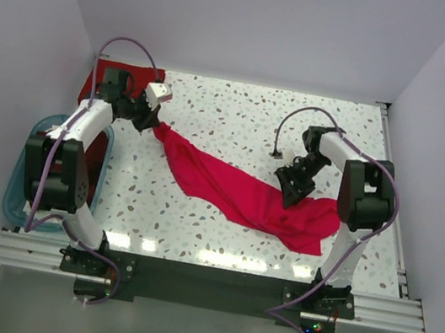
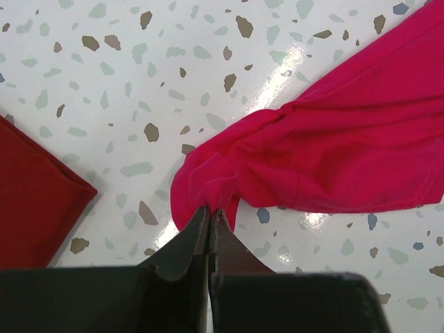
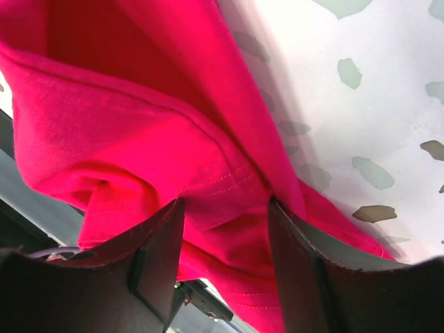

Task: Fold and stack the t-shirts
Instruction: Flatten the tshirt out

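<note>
Crimson t-shirt (image 1: pixel 235 190) lies stretched diagonally across the desk (image 1: pixel 239 118) between the 2 arms. Left pincer (image 2: pixel 209 215) is closed tight on 1 bunched corner of it, near the far-left side. Right pincer (image 3: pixel 225 205) sits at the shirt's near-right end, jaws partly closed around a thick hemmed fold that lies loose on the surface. Folded dark red t-shirt (image 2: pixel 35 201) lies flat at the far-left corner, apart from the crimson one. Blue tub (image 1: pixel 19 184) is left of the desk.
</note>
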